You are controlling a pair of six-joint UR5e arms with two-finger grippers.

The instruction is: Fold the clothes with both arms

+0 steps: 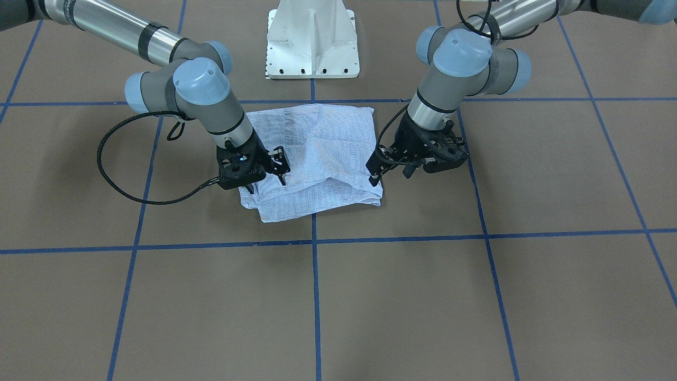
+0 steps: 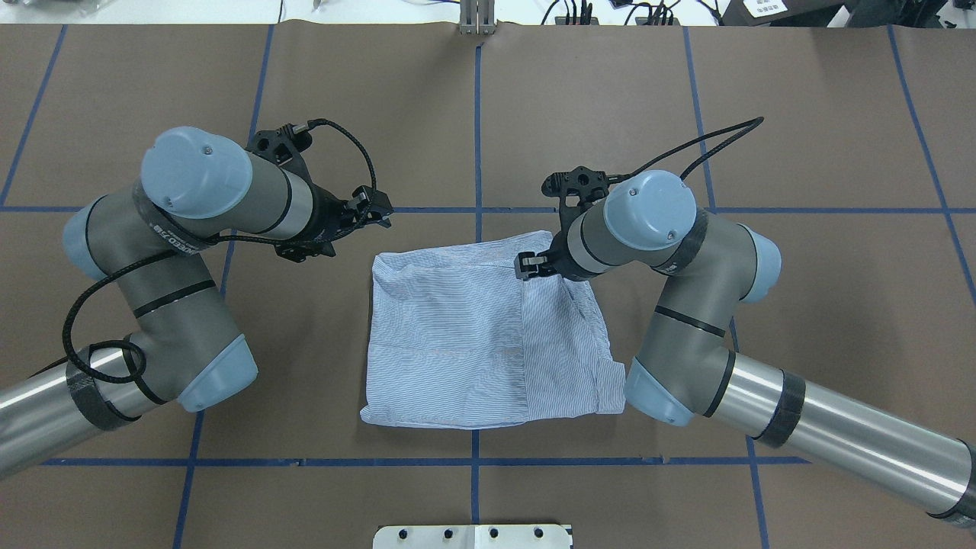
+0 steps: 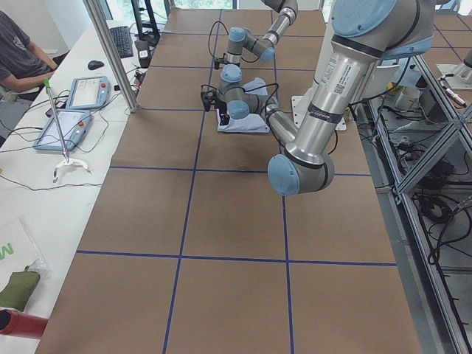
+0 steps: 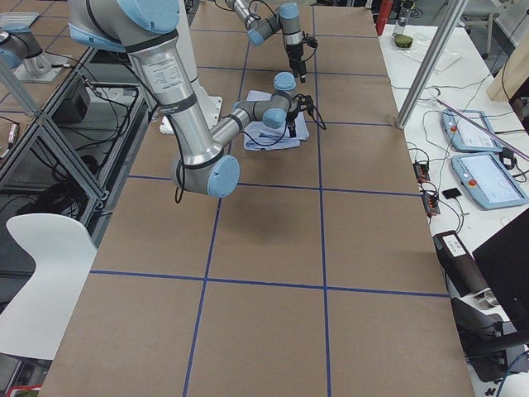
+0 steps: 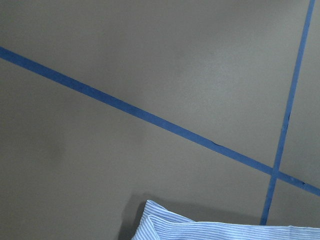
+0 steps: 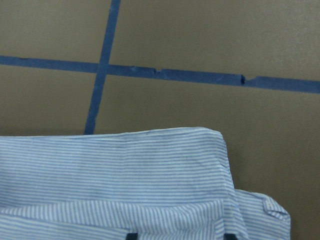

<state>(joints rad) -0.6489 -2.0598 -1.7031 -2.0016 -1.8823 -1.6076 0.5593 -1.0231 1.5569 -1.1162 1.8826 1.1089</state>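
The shirt point(image 2: 473, 335) lies folded into a rough square packet near the middle of the bench point(image 2: 839, 343), on the grid of blue tape lines point(image 2: 801, 210), with the white pedestal point(image 1: 312, 42) just beyond its robot-side edge. One tape line runs under the packet down its middle. The far edge stops just short of a cross line, and the robot-side edge also sits just inside the next cross line. Seen from overhead, a straight vertical overlap divides the top layer, the narrower panel toward the right arm point(image 2: 686, 305). The operator-side edge is a thick, rounded fold with a lower layer poking out beneath it.

The right claw point(image 1: 267, 177) hangs over the operator-side part of the packet, on the right arm's side. It is released – its two dark fingertips point(image 6: 131, 236) stand wide apart at the bottom of the right wrist view, above the striped cloth, with the shirt's edge and a small turned corner ahead of them.

The left claw point(image 1: 391, 174) hovers just beside the shirt's edge on the left arm's point(image 2: 175, 282) side, its fingers apparently spread and grasping nothing; the left wrist view shows only a corner of the cloth and bare bench.

Brown bench surface runs on for whole grid squares on the operator side and to both ends – the widest room lies there.
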